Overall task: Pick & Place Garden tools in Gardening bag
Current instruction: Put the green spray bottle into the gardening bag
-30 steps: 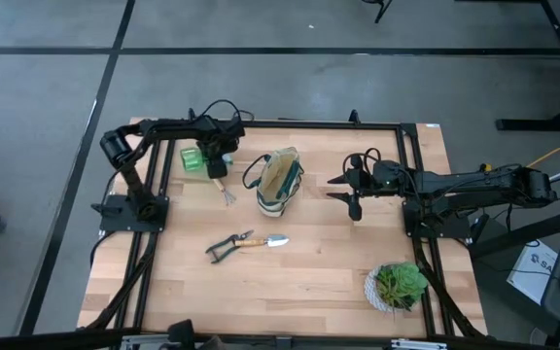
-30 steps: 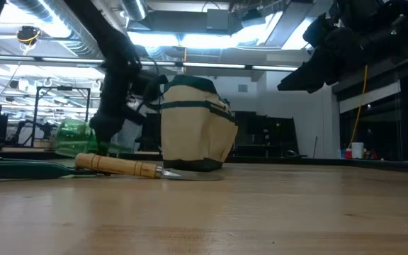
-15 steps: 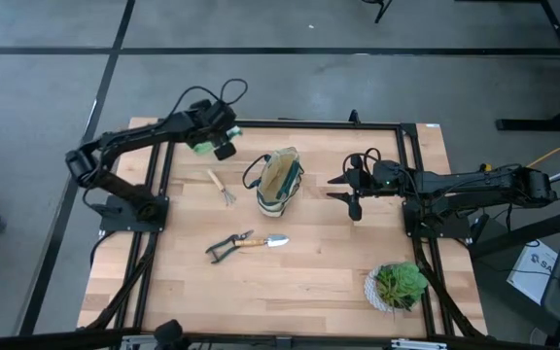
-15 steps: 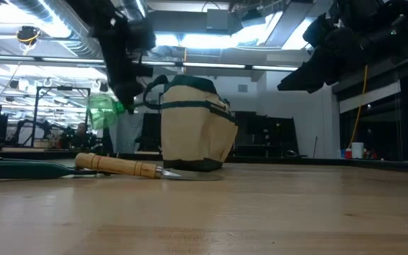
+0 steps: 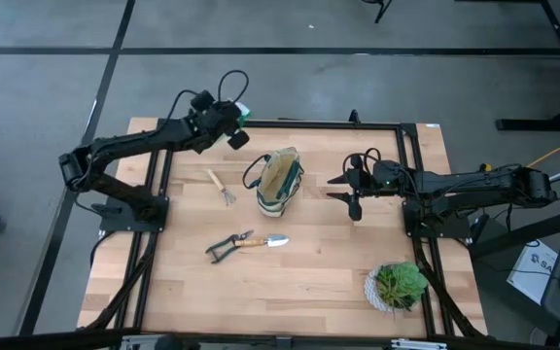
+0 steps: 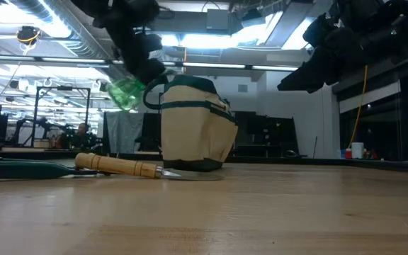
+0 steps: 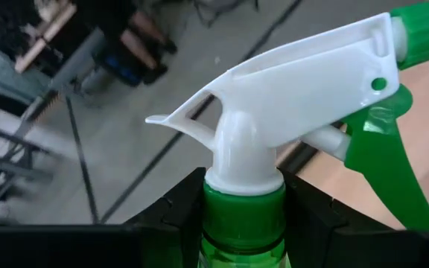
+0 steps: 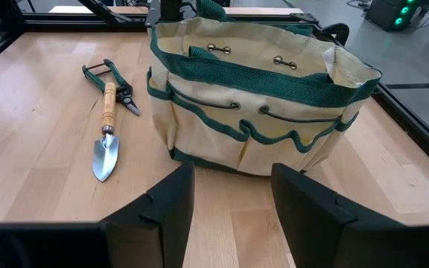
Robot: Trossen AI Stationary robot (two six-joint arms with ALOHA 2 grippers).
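Observation:
My left gripper [image 5: 229, 126] is raised over the table's far left part, left of the bag, shut on a green spray bottle with a white trigger head [image 7: 289, 97]. The bottle's green body [image 6: 125, 93] shows in the low view. The cream bag with green trim [image 5: 280, 182] stands upright on its base mid-table, mouth open. A wooden-handled trowel [image 5: 262, 242] and dark-handled shears [image 5: 225, 247] lie flat near the bag. A small wooden-handled rake [image 5: 222, 188] lies left of it. My right gripper [image 8: 233, 216] hovers open, right of the bag. My left gripper pinches the bottle's green neck collar [image 7: 243, 217], just under the white trigger head, between its two fingers [image 7: 176, 216]. The head juts out past the fingertips. The bottle is lifted clear of the table and tilted, its body [image 6: 125, 93] hanging lower than the gripper.
A leafy plant in a white pot [image 5: 397, 287] stands at the near right corner. A black frame [image 5: 319, 124] runs round the table's edges. Bare wood lies between the bag and the near edge.
My left gripper has risen from the table with the green bottle and gone toward the far edge and the bag, tipping and rolling as it rose. The bottle, which was down at table level, is now lifted clear and tilted.

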